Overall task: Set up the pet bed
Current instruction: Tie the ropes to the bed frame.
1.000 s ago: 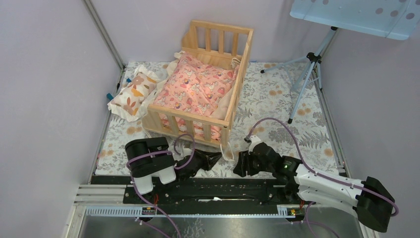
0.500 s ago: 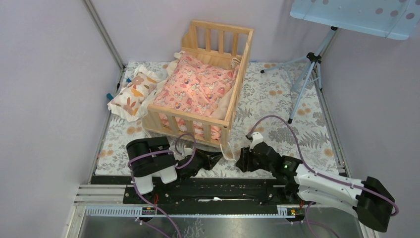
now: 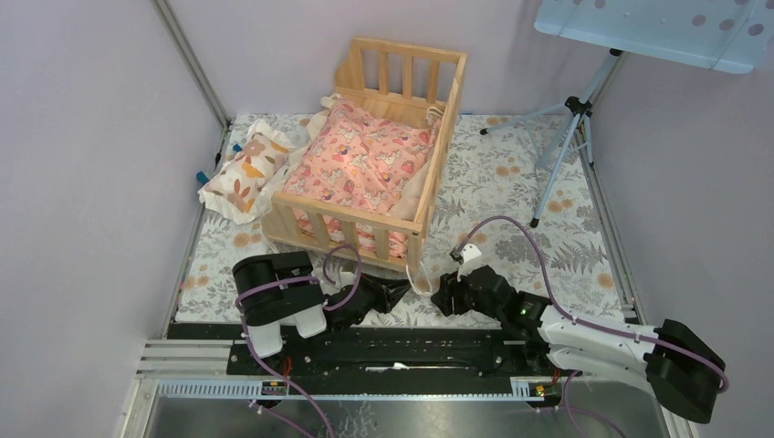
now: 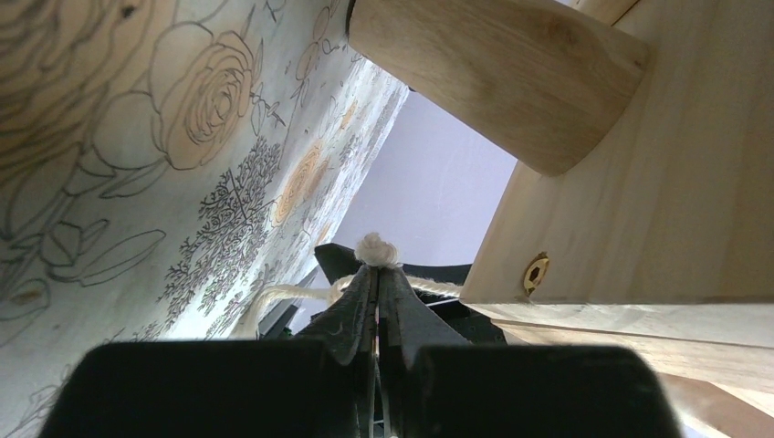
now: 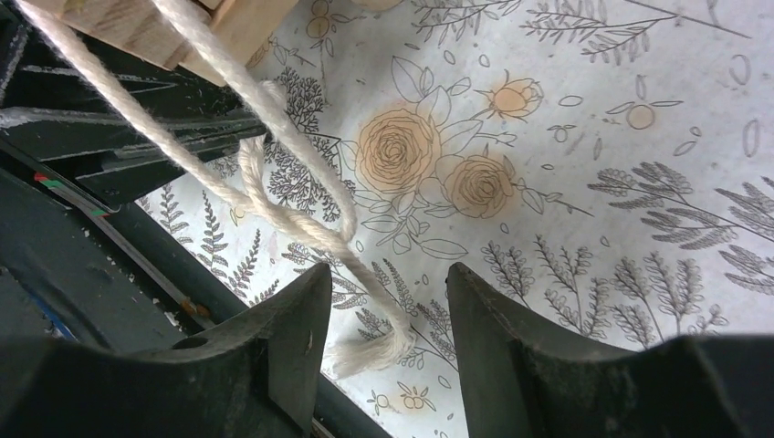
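Observation:
The pet bed (image 3: 350,211) is a light wooden crib frame standing on the floral mat, with a pink patterned cushion (image 3: 365,155) inside. A cream cord (image 3: 421,279) hangs off its front right corner. My left gripper (image 3: 399,290) lies low at that corner. In the left wrist view the left gripper (image 4: 376,274) is shut on the cord just below its knot (image 4: 375,247), beside the bed's leg (image 4: 493,82). My right gripper (image 3: 444,296) is just right of it. The right wrist view shows the right gripper (image 5: 388,278) open, with the cord's frayed end (image 5: 376,349) lying loose between the fingers.
A small cream pillow with orange leaves (image 3: 245,169) lies left of the bed against the wall. A tripod (image 3: 568,119) stands at the back right under a pale blue panel (image 3: 657,27). A black rail (image 3: 411,347) runs along the mat's near edge.
My right gripper has crept forward toward the bed's front corner, and its arm has stretched out. The left gripper stays shut on the cord.

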Tool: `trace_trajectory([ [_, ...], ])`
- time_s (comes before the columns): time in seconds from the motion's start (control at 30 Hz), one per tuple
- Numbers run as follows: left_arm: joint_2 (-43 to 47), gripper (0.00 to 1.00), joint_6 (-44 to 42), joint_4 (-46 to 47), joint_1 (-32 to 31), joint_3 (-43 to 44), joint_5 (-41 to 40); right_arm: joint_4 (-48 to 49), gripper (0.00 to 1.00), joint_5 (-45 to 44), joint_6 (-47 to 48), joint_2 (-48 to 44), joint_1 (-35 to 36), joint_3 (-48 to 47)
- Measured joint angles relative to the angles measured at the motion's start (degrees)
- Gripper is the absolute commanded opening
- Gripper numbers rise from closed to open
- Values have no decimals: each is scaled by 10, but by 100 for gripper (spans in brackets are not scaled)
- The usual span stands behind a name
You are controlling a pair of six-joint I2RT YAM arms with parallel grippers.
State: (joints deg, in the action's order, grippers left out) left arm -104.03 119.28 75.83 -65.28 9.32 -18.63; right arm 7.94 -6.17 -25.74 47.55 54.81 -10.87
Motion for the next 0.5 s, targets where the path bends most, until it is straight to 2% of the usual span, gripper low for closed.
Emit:
trace_trajectory([
  [0.17,0,0,0,0,1,0,0,38,51,17,8,64,0,-2],
  [0.43,0,0,0,0,1,-3,1,45,5,22,0,107,0,-15],
  [0.47,2,0,-1,0,1,-6,2,41,0,20,-5,105,0,-15],
  [0.5,5,0,-2,0,1,-12,3,33,0,14,-11,99,0,-15],
])
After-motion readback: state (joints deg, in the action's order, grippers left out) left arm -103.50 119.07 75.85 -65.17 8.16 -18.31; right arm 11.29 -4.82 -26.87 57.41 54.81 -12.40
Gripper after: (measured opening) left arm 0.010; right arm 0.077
